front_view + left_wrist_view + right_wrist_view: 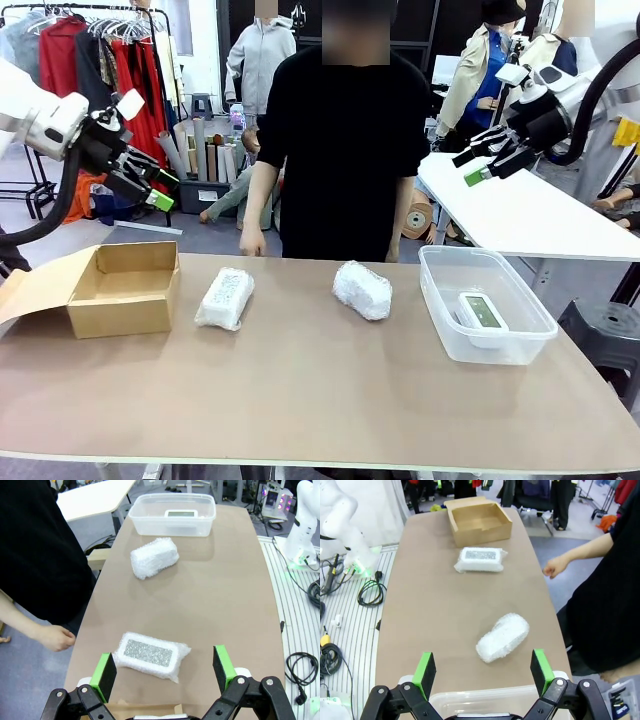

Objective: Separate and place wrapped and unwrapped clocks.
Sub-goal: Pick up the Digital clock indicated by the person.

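Wrapped clocks lie apart on the brown table (300, 400): the flat bundle (224, 298) left of centre, just beside the open cardboard box (120, 310), and the rounder bundle (362, 289) right of centre, near the clear plastic tub (432, 285). The unwrapped clock (482, 312) already rests inside that tub, screen up. That suggests the tub is the bin for bare clocks and the box at the left end is meant for the bubble-wrapped pair.

Neither bundle is touched. The left gripper (163, 190) hangs above the box end of the table and the right gripper (468, 167) above the far right. Both have their jaws spread wide and carry nothing. The left wrist view looks at a slant down on the flat bundle, so that piece seems the likelier first pick. Its soft, slippery wrap may squash or slide under the green pads.

A person stands at the far side, one hand (252, 242) loosely curled at the table's far edge, clear of both bundles.
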Available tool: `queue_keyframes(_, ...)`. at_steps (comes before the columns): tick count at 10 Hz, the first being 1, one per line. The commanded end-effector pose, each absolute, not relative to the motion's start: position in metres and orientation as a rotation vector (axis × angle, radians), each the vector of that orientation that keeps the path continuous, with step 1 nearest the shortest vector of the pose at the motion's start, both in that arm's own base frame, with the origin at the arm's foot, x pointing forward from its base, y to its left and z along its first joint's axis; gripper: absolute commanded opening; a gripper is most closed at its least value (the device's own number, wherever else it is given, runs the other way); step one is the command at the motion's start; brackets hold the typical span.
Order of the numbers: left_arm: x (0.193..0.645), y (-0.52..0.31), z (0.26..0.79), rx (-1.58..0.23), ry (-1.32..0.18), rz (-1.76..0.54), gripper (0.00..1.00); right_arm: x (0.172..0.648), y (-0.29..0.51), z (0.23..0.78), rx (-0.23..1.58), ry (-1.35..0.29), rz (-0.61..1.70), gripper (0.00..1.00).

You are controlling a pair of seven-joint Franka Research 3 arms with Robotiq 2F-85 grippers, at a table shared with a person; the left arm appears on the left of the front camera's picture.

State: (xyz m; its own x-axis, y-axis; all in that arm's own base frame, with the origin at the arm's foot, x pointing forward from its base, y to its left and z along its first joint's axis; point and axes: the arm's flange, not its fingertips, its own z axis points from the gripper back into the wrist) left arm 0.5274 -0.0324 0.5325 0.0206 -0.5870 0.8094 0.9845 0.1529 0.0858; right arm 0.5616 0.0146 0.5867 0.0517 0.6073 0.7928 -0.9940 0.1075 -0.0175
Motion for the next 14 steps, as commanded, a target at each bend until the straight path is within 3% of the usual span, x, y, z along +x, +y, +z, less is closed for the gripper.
queue_keyframes(1, 0.5267, -0.0320, 0.5344, -0.604, -0.842, -1.342, 1.00, 0.5608, 0.0143, 0.5874, 0.648, -0.751, 1.365, 1.00)
queue_keyframes(14, 0.5267, -0.0320, 0.5344, -0.604, -0.842, -1.342, 1.00, 0.5608, 0.0143, 0.5874, 0.648, -0.751, 1.365, 1.00)
